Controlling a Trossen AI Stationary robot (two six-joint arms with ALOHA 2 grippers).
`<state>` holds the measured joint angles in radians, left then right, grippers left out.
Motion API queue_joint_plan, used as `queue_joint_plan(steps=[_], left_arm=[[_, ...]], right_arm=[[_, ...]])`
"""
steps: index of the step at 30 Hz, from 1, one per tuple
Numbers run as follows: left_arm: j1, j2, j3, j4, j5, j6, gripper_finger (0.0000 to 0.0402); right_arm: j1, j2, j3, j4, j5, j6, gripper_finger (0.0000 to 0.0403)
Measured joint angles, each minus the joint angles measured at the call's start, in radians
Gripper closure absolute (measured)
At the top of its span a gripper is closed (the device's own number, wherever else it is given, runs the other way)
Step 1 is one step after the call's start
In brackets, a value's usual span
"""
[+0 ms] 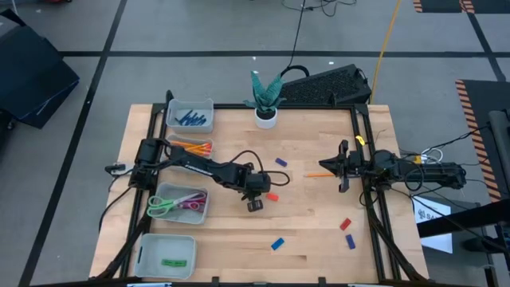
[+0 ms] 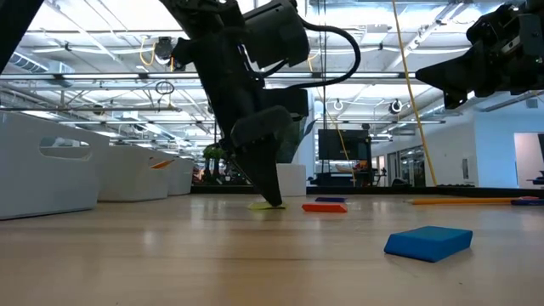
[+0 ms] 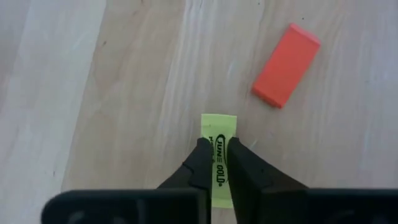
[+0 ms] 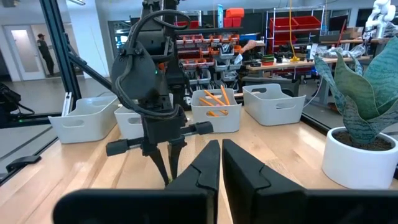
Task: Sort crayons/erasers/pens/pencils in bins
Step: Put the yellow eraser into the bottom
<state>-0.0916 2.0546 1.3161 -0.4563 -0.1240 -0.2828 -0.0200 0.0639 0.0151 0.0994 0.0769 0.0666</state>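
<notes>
A yellow eraser [image 3: 219, 124] lies flat on the table's middle. My left gripper [image 3: 219, 144] stands right over it, fingers pointing down with only a narrow gap; in the high view the gripper [image 1: 255, 201] hides it. A red eraser [image 3: 286, 65] lies just beside it. Four bins line the left edge: one with pens [image 1: 190, 118], one with pencils [image 1: 191, 147], one with scissors [image 1: 179, 204], one with a green eraser [image 1: 169, 257]. My right gripper [image 1: 331, 166] hangs shut above the table's right side, near a lone orange pencil [image 1: 319, 174]. My left gripper's fingertips [image 3: 204, 149] come from above and stand over the yellow eraser's printed top face [image 3: 219, 163], about midway along it, in line with its length. In the low view the tips [image 2: 274, 201] reach down to the eraser [image 2: 262, 206]. Whether they touch it, I cannot tell.
Loose erasers lie about: a purple-blue one [image 1: 280, 162] past the left gripper, a red one [image 1: 346, 225] and a blue one [image 1: 351, 239] at the near right, a blue one [image 1: 276, 244] near the front. A white plant pot [image 1: 266, 118] stands at the far edge.
</notes>
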Motion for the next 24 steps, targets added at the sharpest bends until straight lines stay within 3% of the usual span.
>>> queue_joint_plan(steps=[9, 15, 24], left_arm=[[-0.002, -0.131, -0.003, -0.032, 0.029, -0.001, 0.0353], [-0.028, -0.252, -0.006, -0.183, 0.036, -0.049, 0.0356], [-0.205, -0.498, -0.004, -0.45, 0.056, -0.24, 0.0354]], right_arm=[[0.0, 0.0, 0.0, 0.0, 0.0, 0.0, 0.039], [0.0, 0.0, 0.0, 0.0, 0.0, 0.0, 0.039], [0.0, 0.006, 0.0, -0.002, 0.0, 0.0, 0.039]])
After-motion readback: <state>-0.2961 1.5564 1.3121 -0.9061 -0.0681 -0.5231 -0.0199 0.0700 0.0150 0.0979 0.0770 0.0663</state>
